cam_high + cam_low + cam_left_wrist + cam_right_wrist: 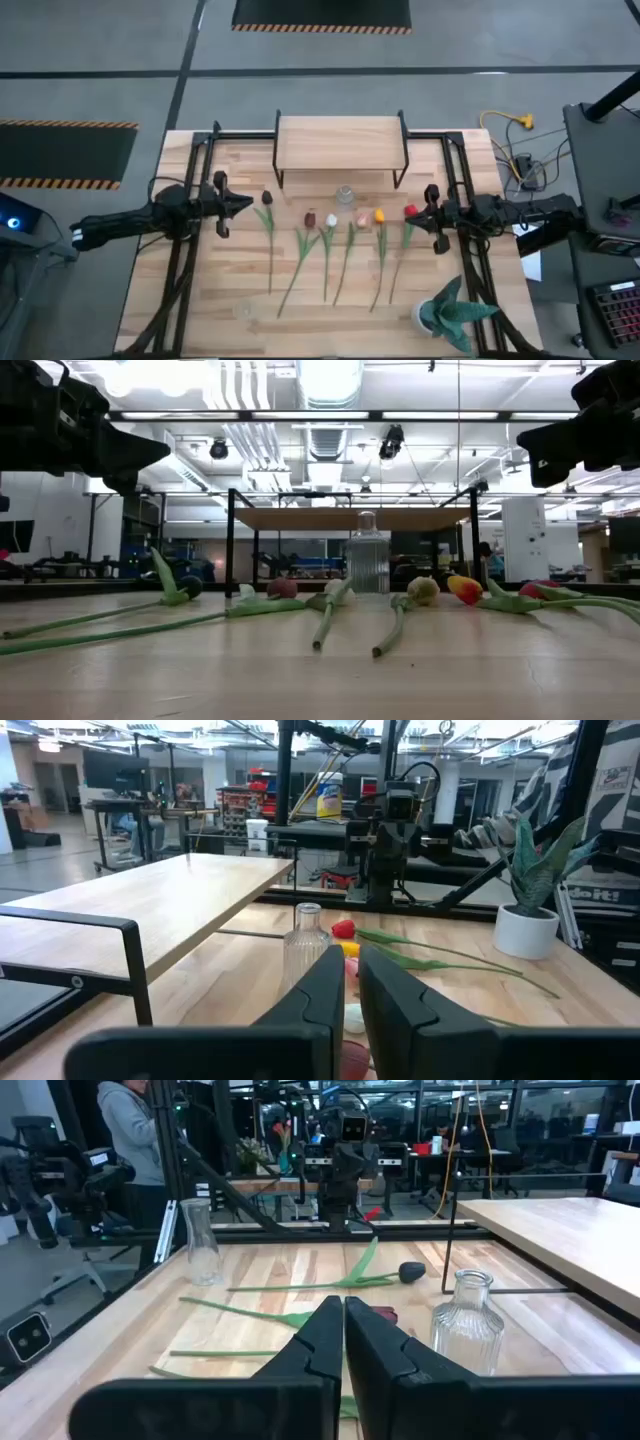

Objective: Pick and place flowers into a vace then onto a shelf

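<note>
Flowers [330,250]: six tulips, laid in a row across the table's middle, heads toward the far edge, stems running toward the near edge. None in the vase, none lifted.

Vase [346,196]: clear ribbed glass, upright, empty, just behind the tulip heads and in front of the shelf.

Shelf [340,142]: light wood on black legs, at the far edge, centre. Nothing on it.

Left gripper [247,203]: raised above the table toward the left edge, pointing inward; fingers nearly closed, a thin gap between them, gripping nothing.

Right gripper [412,212]: raised toward the right edge, facing inward near the red tulip; fingers pressed together, empty.

Second glass bottle [200,1240]: upright near the near-left corner.

Potted plant [450,312]: near-right corner.

Person [135,1140]: standing beyond the table, in the right wrist view.

Handling, judged: tulips light, stems thin and bendy, heads soft. Best pinched mid-stem, clear of leaves. Vase looked ribbed, breakable, narrow-necked; a grip at the neck seemed safest.
</note>
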